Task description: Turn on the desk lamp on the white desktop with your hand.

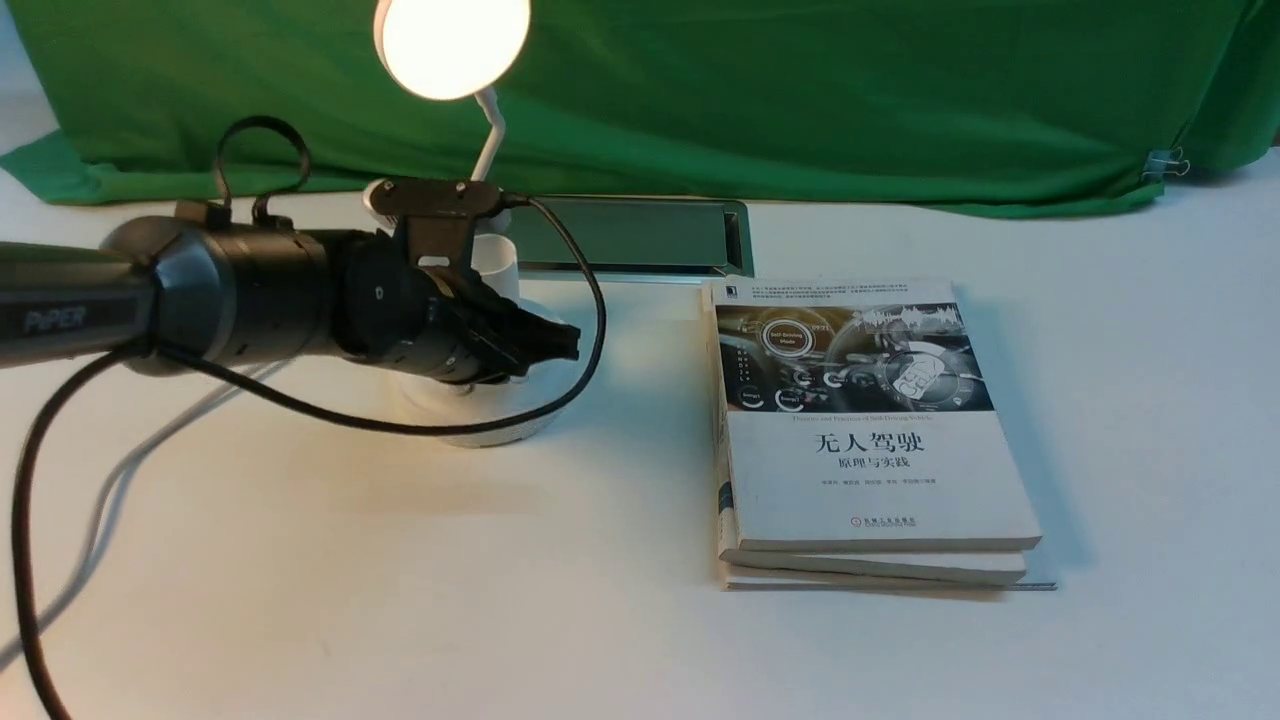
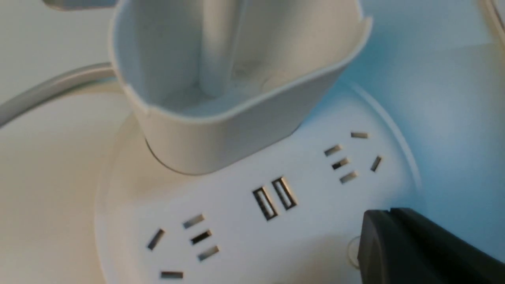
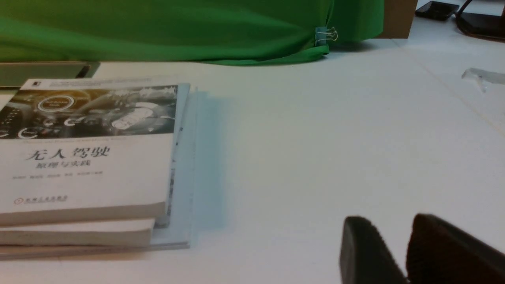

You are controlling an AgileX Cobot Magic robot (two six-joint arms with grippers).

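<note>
**Desk lamp (image 1: 452, 45) glowing, left gripper (image 1: 560, 342) hovering over its base**

It's standing back-left on the white desktop (image 1: 300, 560), neck running upright, head facing the robot. Left gripper, fingers pinched together, is pointing rightward, tip just beside a button (image 2: 352, 250). Right gripper (image 3: 408, 248), partly open, is sitting well apart, past the books (image 1: 870, 430).

Left pincer (image 1: 560, 342) slants downward, jaws drawn together into one tapered tip. Desk lamp (image 1: 452, 45): disc head glowing, above and behind the pincer; its round base (image 1: 485, 428) directly beneath the tip, contact not discernible. Cup holder (image 1: 497, 268) just behind the pincer. Stack of books (image 1: 870, 430) well to its right on the white surface (image 1: 400, 600). Silver-framed hatch (image 1: 630, 240) behind, green cloth (image 1: 800, 90) beyond
</note>
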